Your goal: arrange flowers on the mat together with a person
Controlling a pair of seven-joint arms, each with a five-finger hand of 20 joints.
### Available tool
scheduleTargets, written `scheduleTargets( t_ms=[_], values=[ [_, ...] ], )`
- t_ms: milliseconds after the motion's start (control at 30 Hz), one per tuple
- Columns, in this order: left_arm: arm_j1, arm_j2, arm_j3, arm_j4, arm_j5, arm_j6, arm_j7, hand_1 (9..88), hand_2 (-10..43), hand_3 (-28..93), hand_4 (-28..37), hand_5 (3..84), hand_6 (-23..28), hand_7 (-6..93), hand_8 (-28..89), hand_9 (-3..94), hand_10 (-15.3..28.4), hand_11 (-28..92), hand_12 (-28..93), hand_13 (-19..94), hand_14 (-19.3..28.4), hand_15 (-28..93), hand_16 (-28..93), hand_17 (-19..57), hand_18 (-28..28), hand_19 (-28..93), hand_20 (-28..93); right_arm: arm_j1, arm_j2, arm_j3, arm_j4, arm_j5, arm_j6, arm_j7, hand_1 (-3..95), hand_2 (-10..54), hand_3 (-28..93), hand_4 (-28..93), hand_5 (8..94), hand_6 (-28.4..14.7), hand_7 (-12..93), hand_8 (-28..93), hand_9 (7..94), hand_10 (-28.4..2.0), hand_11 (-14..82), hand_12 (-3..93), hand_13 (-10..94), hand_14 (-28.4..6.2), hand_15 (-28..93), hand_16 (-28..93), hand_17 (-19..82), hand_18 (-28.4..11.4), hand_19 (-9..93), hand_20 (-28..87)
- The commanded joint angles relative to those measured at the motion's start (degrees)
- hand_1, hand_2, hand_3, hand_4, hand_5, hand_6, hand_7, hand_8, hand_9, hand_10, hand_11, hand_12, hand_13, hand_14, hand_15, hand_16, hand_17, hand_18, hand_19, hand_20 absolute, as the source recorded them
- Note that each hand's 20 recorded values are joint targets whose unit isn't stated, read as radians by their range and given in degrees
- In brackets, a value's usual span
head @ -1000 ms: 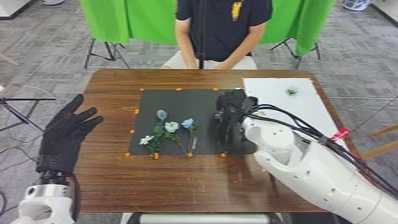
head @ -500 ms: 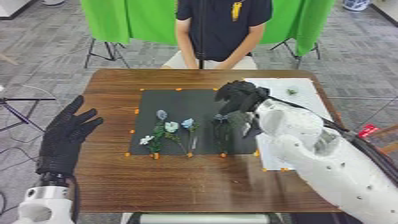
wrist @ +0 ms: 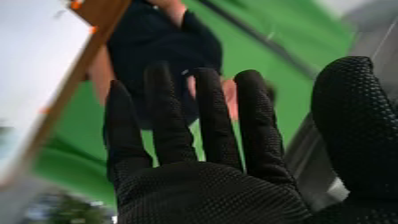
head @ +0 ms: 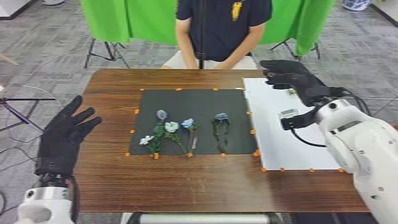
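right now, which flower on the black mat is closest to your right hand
The dusty-blue flower lying by itself on the right side of the black mat; the other flowers are grouped to its left, farther from the right hand.

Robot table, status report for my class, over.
Right hand open, over white sheet's far end. Left hand open, left of mat. Flowers on mat, no hand over them.

I'm seeing bright, fairly even light across the head view, with a faint sheen lying on the table point(head: 222, 177) at lower centre and the white sheet point(head: 298, 150) reflecting strongly at right. In my right wrist view, that sheet is glaring at upper left while the green cloth point(wrist: 311, 30) is falling out of focus.
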Motion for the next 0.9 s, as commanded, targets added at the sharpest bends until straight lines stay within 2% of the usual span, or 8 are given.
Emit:
scheduleTargets(
  t_ms=[33, 200, 433, 467, 633, 900],
  values=[
    [1.26, 0.35, 0.61, 0.11, -1.02, 1.19, 1.11, 22.9, 5.2, 78, -28.0, 37.8, 3.0, 10.9, -9, 37.8, 16.5, 18, 9, 29, 26.6, 46, -7, -8.6, 23.9, 47, 15, -9.98, -4.61, 4.59, -1.01, 25.06, 4.37, -2.95, 24.9, 3.4, 78, -28, 37.4, 2.5, 13, -12, 40.5, -10.3, 4.7, 13.9, 35, -16.9, 17, 17, 5, -26.0, 44, 8],
    [1.42, 0.12, 0.65, 0.17, -0.82, 0.88, 1.19, 22.8, 5.1, 78, -28.1, 37.3, 3.1, 10.8, -9, 37.1, 16.0, 17, 9, 29, 26.5, 45, -7, -8.7, 24.0, 47, 15, -13.19, -10.75, 7.41, -2.38, 24.25, 6.38, -3.44, 22.9, 5.1, 77, -28, 35.7, 3.3, 13, -11, 39.4, -10.6, 4.3, 14.1, 33, -17.3, 16, 18, 4, -26.1, 45, 8],
    [1.25, -0.52, 0.24, 0.36, 0.11, -0.05, -0.09, 22.7, 5.1, 78, -28.1, 37.1, 2.9, 10.6, -9, 37.2, 16.2, 17, 9, 29, 26.4, 45, -6, -8.7, 23.9, 47, 15, -18.31, -14.36, 9.67, -4.28, 22.21, 6.99, -3.33, 21.3, 5.7, 77, -28, 34.2, 3.9, 13, -11, 38.3, -10.8, 4.2, 14.2, 32, -17.7, 16, 19, 2, -26.3, 46, 8],
    [1.52, -0.36, 0.21, 0.26, -0.07, -0.01, 0.06, 22.7, 5.1, 78, -28.1, 37.1, 2.9, 10.7, -9, 37.1, 16.2, 17, 9, 29, 26.4, 45, -6, -8.7, 24.0, 47, 15, -18.83, -14.46, 9.54, -4.49, 22.31, 7.46, -3.3, 21.0, 5.7, 77, -28, 33.8, 4.1, 13, -11, 38.2, -10.8, 4.1, 14.2, 32, -17.7, 16, 19, 2, -26.3, 46, 8],
    [1.04, -1.05, -0.09, 0.4, 0.66, -0.65, -1.24, 22.6, 5.0, 78, -28.1, 37.0, 2.8, 10.7, -9, 37.1, 16.2, 17, 10, 29, 26.5, 45, -6, -8.7, 24.1, 47, 15, -20.26, -15.11, 9.7, -4.67, 21.73, 7.34, -3.27, 19.6, 5.5, 77, -28, 32.4, 4.7, 12, -11, 37.5, -11.1, 3.7, 14.1, 32, -18.2, 16, 20, 2, -26.5, 46, 8],
    [0.86, -1.12, 0.03, 0.53, 0.87, -0.92, -1.67, 22.7, 5.0, 78, -28.0, 36.8, 2.8, 10.8, -9, 37.1, 16.2, 17, 10, 29, 26.3, 45, -6, -8.7, 24.2, 47, 15, -19.97, -13.83, 9.18, -4.15, 22.42, 6.74, -2.8, 18.6, 5.7, 77, -28, 32.1, 4.8, 12, -11, 37.2, -10.7, 3.6, 14.0, 32, -18.3, 15, 20, 2, -26.6, 46, 8]
  ],
)
